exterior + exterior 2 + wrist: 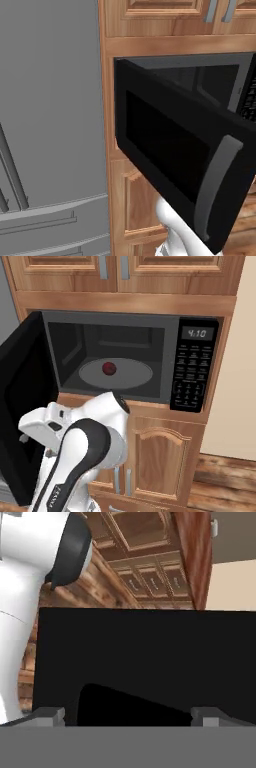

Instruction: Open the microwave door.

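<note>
We see one fridge (pixel 50 125) at left, one microwave (pixel 130 356), its microwave door (pixel 170 150) swung well out, likely pushed from inside. One red ball (pixel 109 368) on the turntable. Gripper (pixel 130 714) faces the door, fingertips spread wide, holding nothing.

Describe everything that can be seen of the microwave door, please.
The microwave door is a wide, glossy black panel with a dark window and a long grey bar handle at its free edge. It is hinged on the left of the oven and stands swung far open, out over the wooden cabinets. Nothing is seen gripping it.
</note>
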You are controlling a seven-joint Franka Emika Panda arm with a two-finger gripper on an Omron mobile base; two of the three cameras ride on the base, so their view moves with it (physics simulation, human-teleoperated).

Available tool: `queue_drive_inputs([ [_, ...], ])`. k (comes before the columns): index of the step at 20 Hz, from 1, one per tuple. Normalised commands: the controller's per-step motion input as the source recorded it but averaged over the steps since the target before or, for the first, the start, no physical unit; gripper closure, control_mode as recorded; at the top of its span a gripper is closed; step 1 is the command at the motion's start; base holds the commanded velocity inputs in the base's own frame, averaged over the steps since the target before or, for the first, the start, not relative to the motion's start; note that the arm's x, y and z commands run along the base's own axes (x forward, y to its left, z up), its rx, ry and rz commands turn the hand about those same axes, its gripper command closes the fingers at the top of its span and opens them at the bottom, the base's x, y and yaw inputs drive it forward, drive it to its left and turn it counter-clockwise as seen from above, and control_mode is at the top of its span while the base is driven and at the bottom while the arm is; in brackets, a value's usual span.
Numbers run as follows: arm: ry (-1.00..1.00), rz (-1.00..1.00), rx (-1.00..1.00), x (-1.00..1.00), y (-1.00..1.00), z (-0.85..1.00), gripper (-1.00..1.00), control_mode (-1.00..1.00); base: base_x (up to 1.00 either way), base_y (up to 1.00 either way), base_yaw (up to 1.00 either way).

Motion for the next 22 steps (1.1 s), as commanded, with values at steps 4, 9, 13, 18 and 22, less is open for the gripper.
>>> queue_drive_inputs([
  [4,-0.24,0.0,0.0,-0.03,1.0,-0.12,-1.0,-1.0,0.0,0.0,0.0],
  [9,-0.16,0.0,0.02,0.06,1.0,0.0,-1.0,-1.0,0.0,0.0,0.0],
  [13,-0.32,0.0,0.0,0.22,1.0,0.0,-1.0,-1.0,0.0,0.0,0.0],
  [18,-0.41,-0.11,0.07,0.57,0.84,-0.12,-1.0,-1.0,0.0,0.0,0.0],
  [22,-0.39,-0.11,0.22,0.86,0.41,-0.49,-1.0,-1.0,0.0,0.0,0.0],
])
